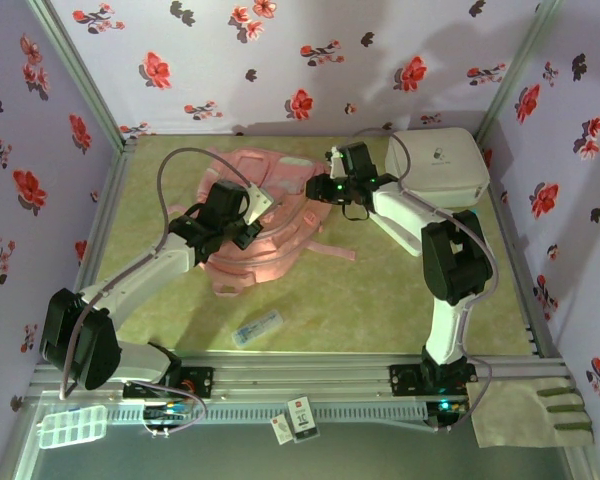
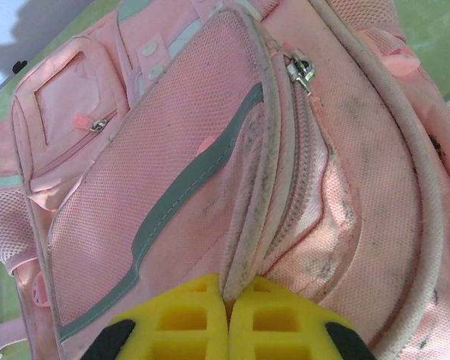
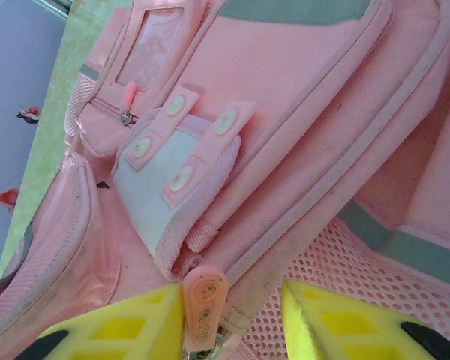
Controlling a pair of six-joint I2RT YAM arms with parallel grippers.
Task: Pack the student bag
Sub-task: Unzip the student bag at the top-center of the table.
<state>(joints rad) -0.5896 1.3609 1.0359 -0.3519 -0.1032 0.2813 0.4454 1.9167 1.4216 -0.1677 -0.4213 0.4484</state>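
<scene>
The student bag (image 1: 290, 232), a soft pink backpack, lies flat in the middle of the table. My left gripper (image 1: 254, 206) rests on its left part. In the left wrist view it (image 2: 229, 291) is shut on a piped seam (image 2: 246, 225) of the student bag (image 2: 172, 150), beside a zip with a metal slider (image 2: 301, 71). My right gripper (image 1: 333, 174) is at the bag's far right end. Seen from the right wrist, it (image 3: 232, 298) stands open around a pink rubber zip pull (image 3: 204, 304) on the bag (image 3: 300, 67). The pull lies against one finger (image 3: 135, 324), with a gap to the other.
A white rounded hard case (image 1: 437, 165) stands at the back right, close behind the right arm. A small pale, slim item (image 1: 257, 328) lies on the mat near the front. A clear compartment box (image 1: 72, 428) and a beige cloth (image 1: 540, 405) sit off the mat's front edge.
</scene>
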